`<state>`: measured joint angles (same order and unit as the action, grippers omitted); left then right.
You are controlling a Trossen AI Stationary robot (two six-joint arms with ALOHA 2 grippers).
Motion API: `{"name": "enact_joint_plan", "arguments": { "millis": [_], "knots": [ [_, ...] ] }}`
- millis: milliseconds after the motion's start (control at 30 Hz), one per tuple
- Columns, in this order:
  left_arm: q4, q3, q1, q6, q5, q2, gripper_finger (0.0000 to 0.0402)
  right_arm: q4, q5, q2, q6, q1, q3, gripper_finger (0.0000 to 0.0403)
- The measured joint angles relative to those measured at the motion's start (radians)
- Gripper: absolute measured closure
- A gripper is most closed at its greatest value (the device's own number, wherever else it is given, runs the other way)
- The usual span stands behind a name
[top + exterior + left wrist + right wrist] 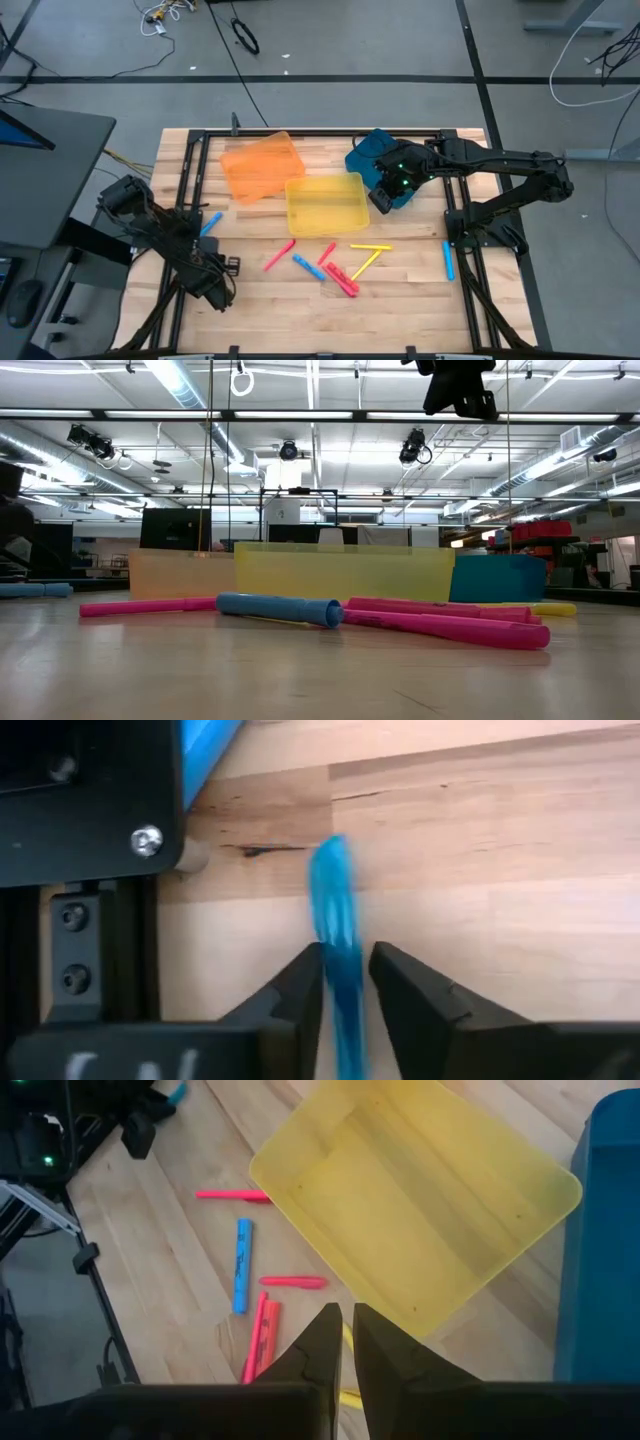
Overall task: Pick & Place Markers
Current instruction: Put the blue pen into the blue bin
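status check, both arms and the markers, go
Left gripper closing around blue marker by frame rail. Right gripper shut, empty, above yellow tray. Nothing blocking.

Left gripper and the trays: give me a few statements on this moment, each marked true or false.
1. The left gripper has a blue marker between its fingers. True.
2. The yellow tray holds several markers. False: it shows none inside.
3. The right gripper hangs over the blue tray, beside the yellow one. True.
4. The orange tray stands right of the blue tray. False: it is left of the yellow tray, farthest from the blue one.
5. Pink markers lie on the wood near the yellow tray. True.
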<state>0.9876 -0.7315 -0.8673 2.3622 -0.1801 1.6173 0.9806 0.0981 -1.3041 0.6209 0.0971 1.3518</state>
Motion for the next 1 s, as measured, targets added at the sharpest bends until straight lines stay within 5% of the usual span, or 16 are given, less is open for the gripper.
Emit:
{"name": "enact_joint_plan", "arguments": {
  "millis": [200, 500, 700, 1000],
  "knots": [
    [-0.007, -0.003, -0.014, -0.051, -0.010, -0.001, 0.0362, 0.000, 0.000, 0.000, 0.000, 0.000, 0.000, 0.0369],
    [-0.042, -0.024, -0.012, -0.138, -0.016, -0.056, 0.0342, 0.000, 0.000, 0.000, 0.000, 0.000, 0.000, 0.0369],
    [-0.009, -0.061, -0.011, -0.176, -0.069, -0.119, 0.0363, -0.001, 0.000, 0.000, -0.005, 0.000, 0.000, 0.0369],
    [0.170, -0.180, -0.007, -0.175, -0.173, -0.205, 0.0351, -0.021, 0.000, 0.000, 0.000, 0.000, 0.000, 0.0369]
  ]
}}
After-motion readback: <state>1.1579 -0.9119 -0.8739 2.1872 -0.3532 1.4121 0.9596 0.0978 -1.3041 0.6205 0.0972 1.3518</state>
